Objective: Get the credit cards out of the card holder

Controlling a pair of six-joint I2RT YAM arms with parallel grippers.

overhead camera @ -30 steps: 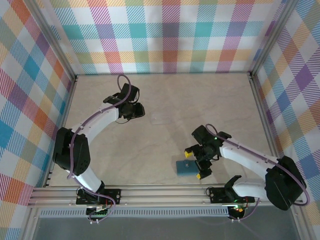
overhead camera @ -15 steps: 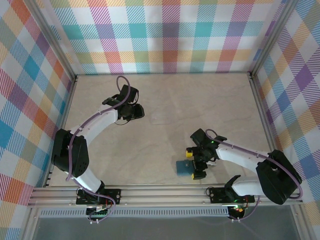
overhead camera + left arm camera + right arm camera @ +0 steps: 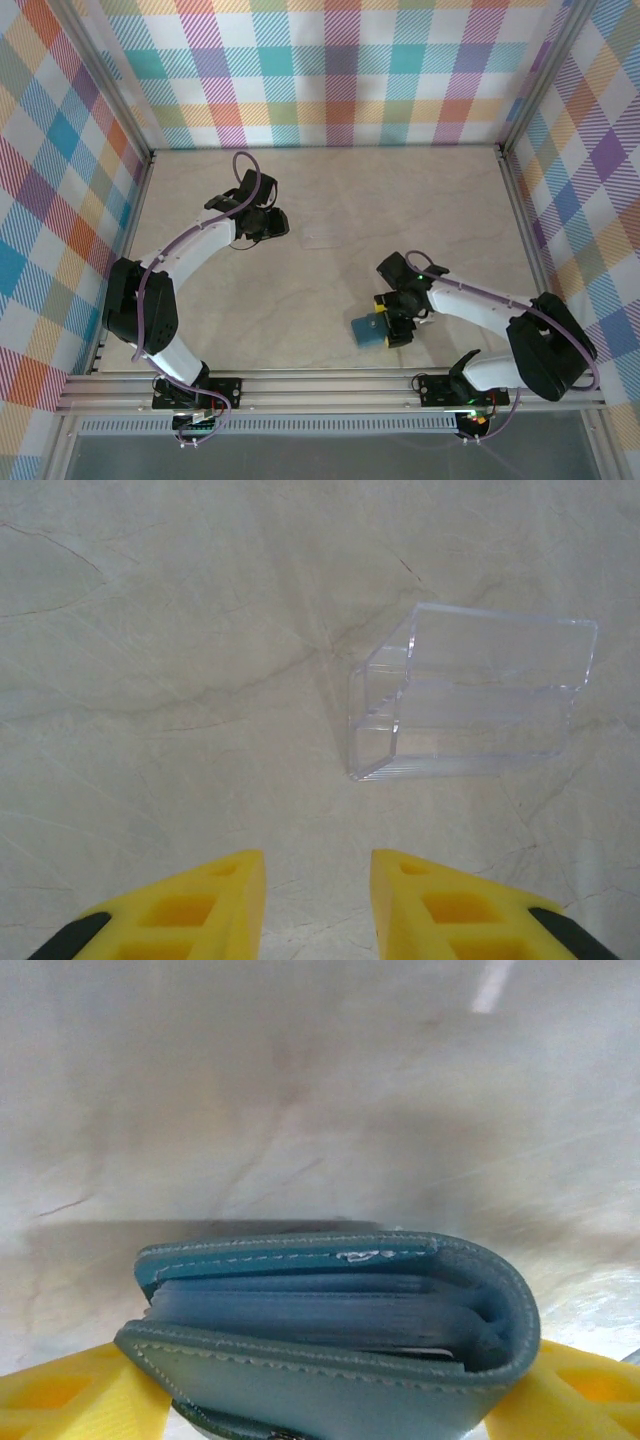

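Card holder (image 3: 366,330) is held in the right gripper, tipped up off the pale marbled table (image 3: 420,200), folded, a teal wallet seen edge-on in the right wrist view (image 3: 330,1330): two stitched panels lie one over the other, the rounded fold is at the right end, and pale blue layers are packed between them.

Far to the left of the card holder and well beyond it, toward the back of the table, the left gripper (image 3: 272,222) hangs above bare tabletop. Its yellow fingers (image 3: 200,910) stand apart with a clear gap and nothing in it, the midpoint of the gap (image 3: 318,865) over the table.

Nearer the card holder, but still left of it and farther back, stands a clear plastic stand (image 3: 323,238). The left wrist view shows it as a see-through stepped tray (image 3: 470,695) just ahead of the left fingertips, not touching them.

Right at the card holder, on its right side, is the right gripper (image 3: 388,322). Its jaws straddle the wallet, and the yellow fingers (image 3: 70,1390) press against its two ends, pinching it.
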